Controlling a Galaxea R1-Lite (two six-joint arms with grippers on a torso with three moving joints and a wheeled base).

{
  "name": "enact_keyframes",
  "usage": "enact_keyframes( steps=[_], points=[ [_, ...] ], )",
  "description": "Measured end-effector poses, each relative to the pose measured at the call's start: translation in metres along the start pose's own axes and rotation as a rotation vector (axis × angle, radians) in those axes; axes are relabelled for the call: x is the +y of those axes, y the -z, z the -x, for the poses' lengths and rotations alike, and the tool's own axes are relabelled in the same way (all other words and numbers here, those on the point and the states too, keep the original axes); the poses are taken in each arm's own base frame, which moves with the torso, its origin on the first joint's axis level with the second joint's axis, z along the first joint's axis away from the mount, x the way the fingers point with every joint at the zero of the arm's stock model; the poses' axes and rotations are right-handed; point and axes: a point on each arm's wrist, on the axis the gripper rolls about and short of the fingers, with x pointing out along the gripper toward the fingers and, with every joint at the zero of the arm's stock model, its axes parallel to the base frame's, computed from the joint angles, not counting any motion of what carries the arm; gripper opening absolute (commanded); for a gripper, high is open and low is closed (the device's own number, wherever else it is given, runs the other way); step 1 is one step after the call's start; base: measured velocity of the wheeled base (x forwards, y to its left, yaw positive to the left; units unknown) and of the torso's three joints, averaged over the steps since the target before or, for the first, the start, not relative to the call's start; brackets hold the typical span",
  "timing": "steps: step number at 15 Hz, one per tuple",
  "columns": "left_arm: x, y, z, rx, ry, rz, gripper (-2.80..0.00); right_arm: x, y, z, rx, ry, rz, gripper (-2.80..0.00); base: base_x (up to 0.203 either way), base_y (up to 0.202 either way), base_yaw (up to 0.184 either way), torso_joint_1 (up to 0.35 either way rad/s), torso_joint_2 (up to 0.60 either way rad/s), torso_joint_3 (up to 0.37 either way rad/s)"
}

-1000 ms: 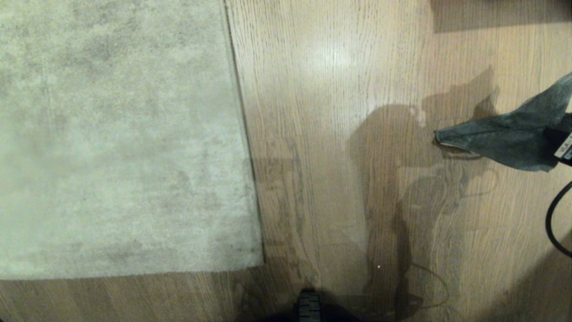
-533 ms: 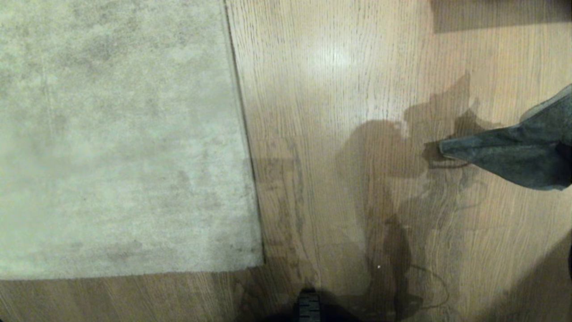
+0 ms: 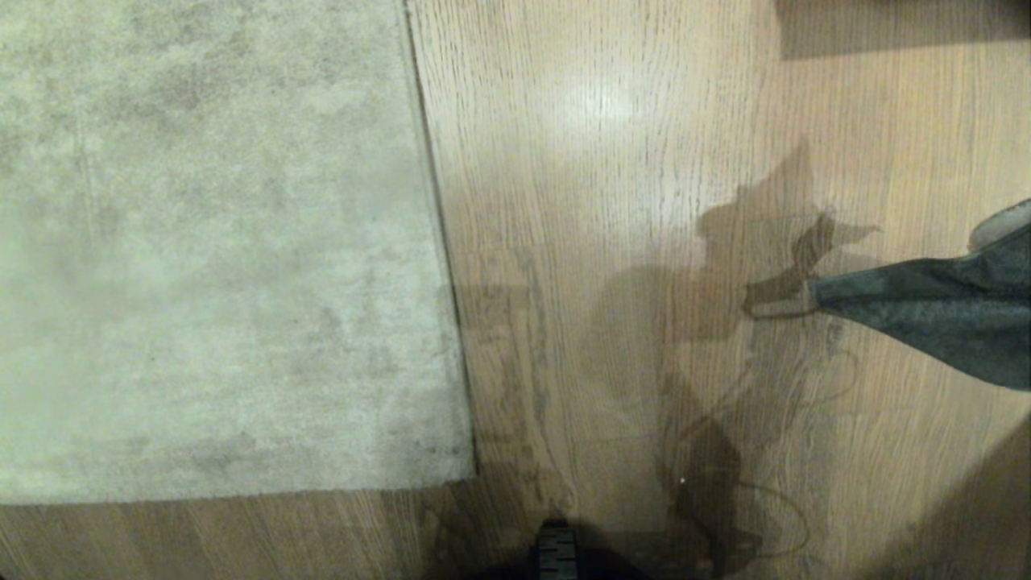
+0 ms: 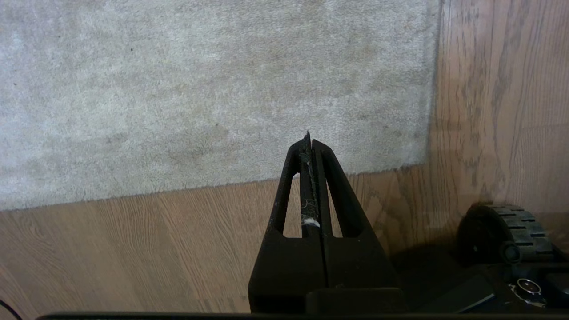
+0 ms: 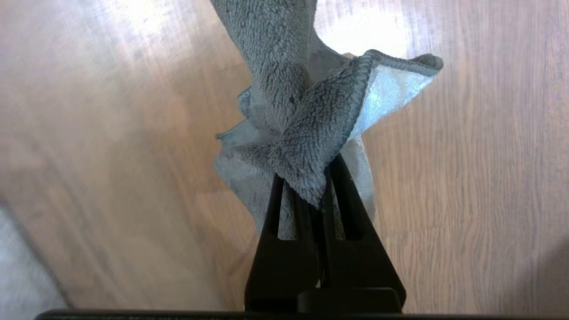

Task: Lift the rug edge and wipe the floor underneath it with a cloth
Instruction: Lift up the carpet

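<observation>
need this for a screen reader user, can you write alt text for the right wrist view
The right gripper has its black fingers shut on a bunched cloth, dark grey on one side and pale on the other. The cloth hangs above the light brown wood-grain floor, and a sliver of pale rug shows in one corner.

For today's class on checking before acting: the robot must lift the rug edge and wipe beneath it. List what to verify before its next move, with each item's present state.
1. Cloth gripped in right claw: ok.
2. Rug edge lifted: not ok, lies flat.
3. Left claw ready to grasp: not ok, shut and empty, above the rug's corner.
4. Cloth on the floor: not ok, it hangs above it.
5. Dirt under rug: cannot tell.
</observation>
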Motion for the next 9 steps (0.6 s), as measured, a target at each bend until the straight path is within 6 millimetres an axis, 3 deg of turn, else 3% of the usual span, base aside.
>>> enact_keyframes(
  steps=[9],
  points=[
    [0.0, 0.0, 0.0, 0.0, -0.001, 0.0, -2.8, 0.008, 0.039, 0.053, -0.017, -0.171, 0.058, -2.8, 0.0, 0.0, 0.0, 0.0, 0.0, 0.0]
  ],
)
